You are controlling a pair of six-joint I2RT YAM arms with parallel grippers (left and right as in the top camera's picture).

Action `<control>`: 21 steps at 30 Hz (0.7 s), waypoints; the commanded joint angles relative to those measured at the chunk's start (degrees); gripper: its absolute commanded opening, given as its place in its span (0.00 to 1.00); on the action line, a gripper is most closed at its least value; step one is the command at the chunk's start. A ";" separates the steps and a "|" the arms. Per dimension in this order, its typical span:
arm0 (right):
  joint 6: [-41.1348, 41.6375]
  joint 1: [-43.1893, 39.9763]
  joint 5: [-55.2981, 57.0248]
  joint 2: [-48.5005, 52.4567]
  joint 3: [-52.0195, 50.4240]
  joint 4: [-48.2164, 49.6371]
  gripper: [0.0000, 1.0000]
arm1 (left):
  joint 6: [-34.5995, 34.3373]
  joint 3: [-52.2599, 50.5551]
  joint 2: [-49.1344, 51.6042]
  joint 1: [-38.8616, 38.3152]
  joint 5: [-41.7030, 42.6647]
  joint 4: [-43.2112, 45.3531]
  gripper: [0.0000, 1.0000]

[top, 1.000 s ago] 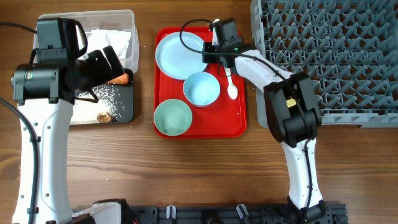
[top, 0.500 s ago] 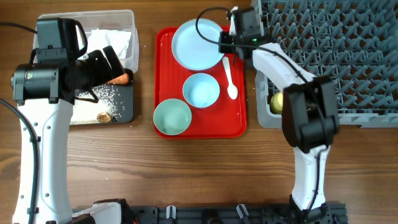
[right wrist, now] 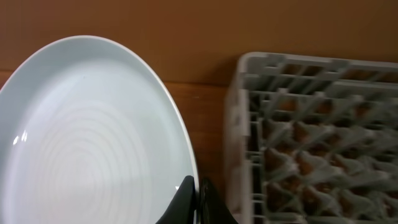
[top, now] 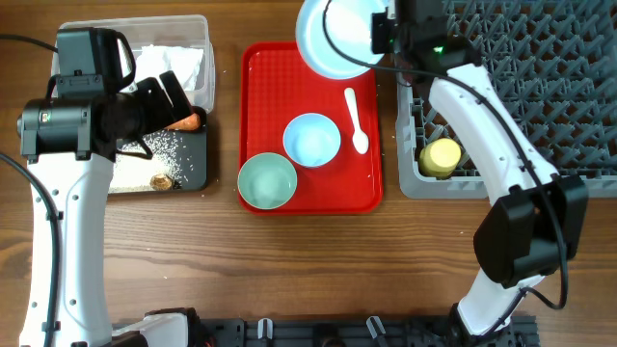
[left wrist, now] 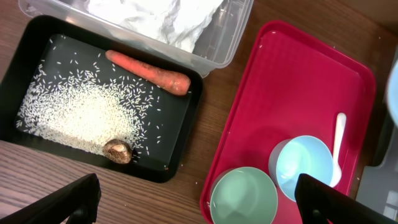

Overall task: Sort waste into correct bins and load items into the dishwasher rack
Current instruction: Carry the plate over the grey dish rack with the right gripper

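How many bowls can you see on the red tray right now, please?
2: the pale blue bowl near the red tray's middle, the mint-green bowl at its near-left corner. None looks hidden.

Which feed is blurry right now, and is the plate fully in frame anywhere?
Right wrist: plate and rack both soft, plate running off the left and bottom edges. Overhead: sharp, but the top edge crops the plate. Left wrist: crisp, single rice grains distinct.
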 commanded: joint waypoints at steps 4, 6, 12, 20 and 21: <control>-6.73 -7.61 8.68 -4.55 -0.13 0.79 0.04 | -0.70 -0.02 -0.39 0.07 0.07 -0.02 1.00; -7.98 -8.81 12.55 -5.03 -0.13 1.75 0.04 | -0.70 -0.02 -0.39 0.07 0.07 -0.02 1.00; -12.61 -12.28 16.74 -10.10 -0.13 4.81 0.04 | -0.70 -0.02 -0.39 0.07 0.07 -0.02 1.00; -26.03 -14.93 26.29 -11.56 -0.15 10.62 0.04 | -0.70 -0.02 -0.39 0.07 0.07 -0.02 1.00; -26.03 -15.13 26.29 -11.56 -0.15 10.60 0.04 | -0.70 -0.02 -0.39 0.07 0.07 -0.02 1.00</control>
